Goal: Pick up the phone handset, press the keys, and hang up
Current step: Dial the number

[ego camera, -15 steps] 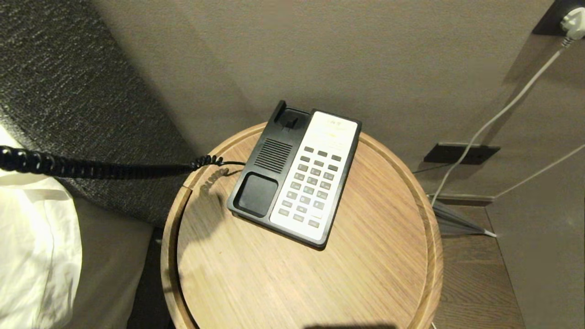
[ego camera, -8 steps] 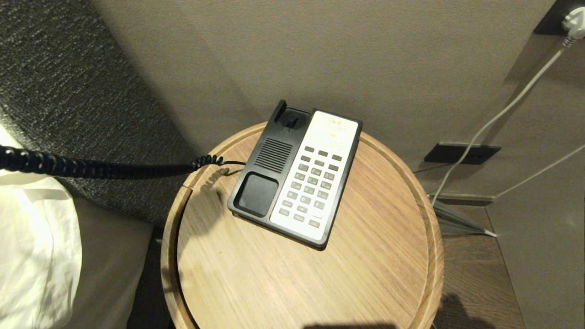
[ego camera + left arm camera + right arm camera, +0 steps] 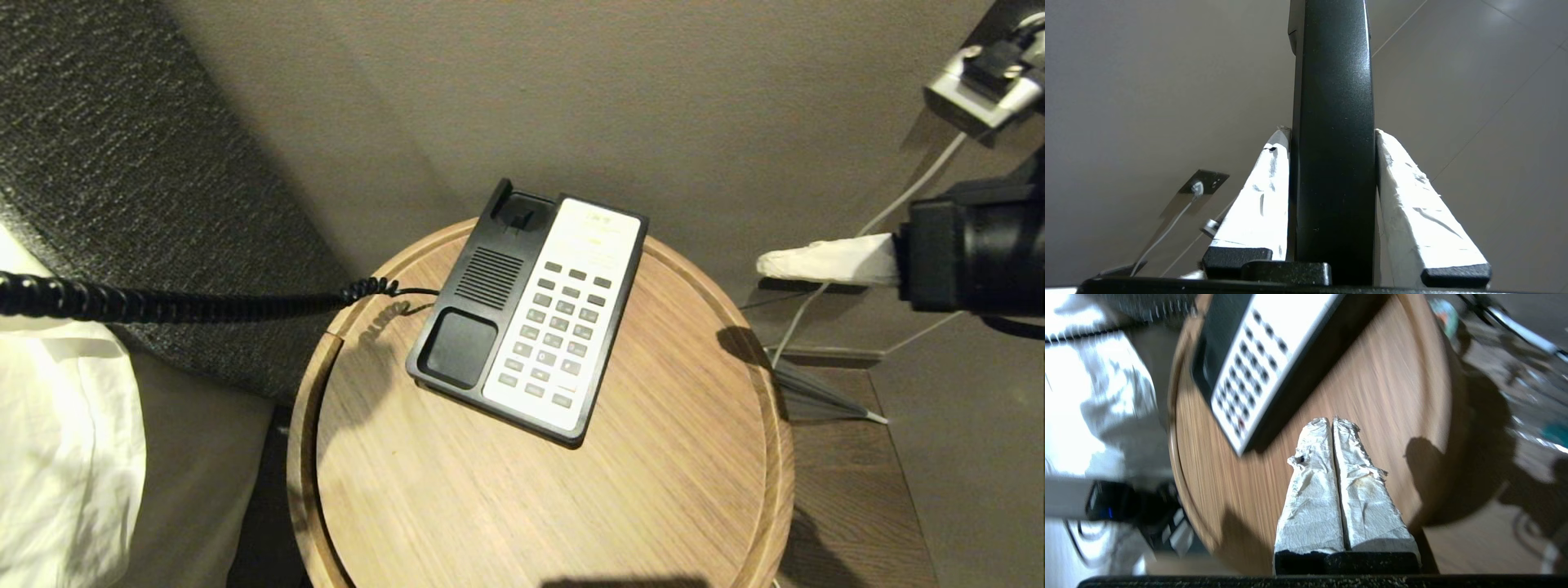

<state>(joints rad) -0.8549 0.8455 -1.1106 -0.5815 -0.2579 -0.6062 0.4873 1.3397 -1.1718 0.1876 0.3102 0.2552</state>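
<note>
Beige wall [image 3: 653, 98] and a dark textured headboard [image 3: 122, 163] stand behind a round wooden side table [image 3: 653, 506] with a raised rim. On the table, toward twelve o'clock from its middle, lies the black phone base [image 3: 490, 286], its cradle bare. The grey keys [image 3: 559, 331] sit in rows on its cream faceplate, angled so the top of the faceplate points toward one o'clock. A black coiled cord [image 3: 163, 304] leaves the base at nine o'clock and stretches level, off past the table's rim, over white bedding [image 3: 57, 457].

In the left wrist view, the left gripper [image 3: 1333, 136] clamps the phone handset [image 3: 1335, 122], one white-wrapped finger pressed against each flank of the glossy black bar, with only wall behind it.

At two o'clock from the table, just beyond its rim, the right gripper [image 3: 763, 263] hangs in the air, its white-wrapped fingers pressed together with nothing between them, tips aimed toward the phone. A white cable [image 3: 816, 318] runs down the wall behind it.
</note>
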